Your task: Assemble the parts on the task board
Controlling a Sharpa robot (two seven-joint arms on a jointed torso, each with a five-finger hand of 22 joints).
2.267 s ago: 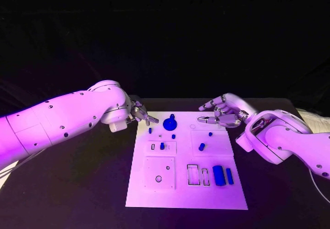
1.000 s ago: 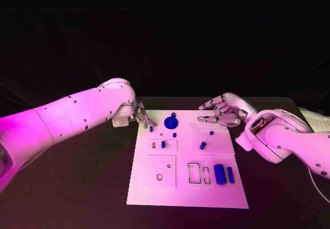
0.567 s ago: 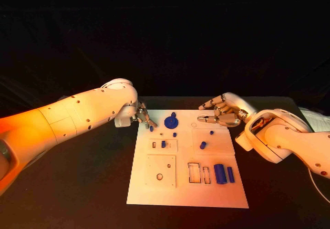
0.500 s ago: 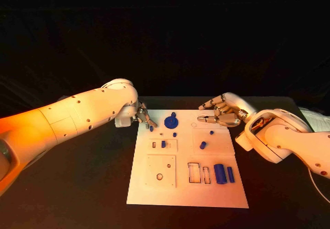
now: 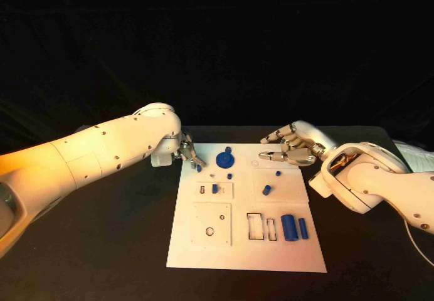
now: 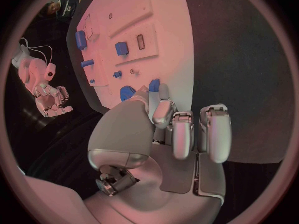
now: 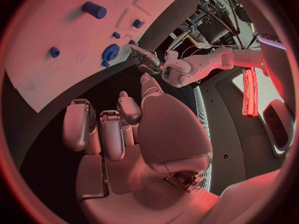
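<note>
The left hand (image 5: pixel 185 152) sits at the far left corner of the white board (image 5: pixel 246 251), its fingertips (image 6: pixel 161 92) drawn together over a small blue peg (image 5: pixel 198 168) at the board's edge. In the left wrist view the tips come right down to that peg (image 6: pixel 154 84), but I cannot tell whether they grip it or only touch it. Just off at three o'clock from the hand lies the round blue disc (image 5: pixel 224 162) with a knob at its far rim.

The right hand (image 5: pixel 291 147) hovers over the board's far right corner — fingers curled loosely, apart, nothing in them, as the right wrist view (image 7: pixel 118 129) shows.

Out from the hands, toward the six o'clock end of the board: a tiny blue stub (image 5: pixel 229 177) below the disc, another (image 5: pixel 278 174) on the right, a slanted blue cylinder (image 5: pixel 267 190) in the middle, and a short blue block (image 5: pixel 214 189) standing in a framed recess. Nearer still — a fat blue roller (image 5: pixel 288 227) and a thin blue bar (image 5: pixel 302 229) lie side by side, just right of two empty rectangular slots (image 5: pixel 254 227). The black table (image 5: pixel 108 251) lies all round.
</note>
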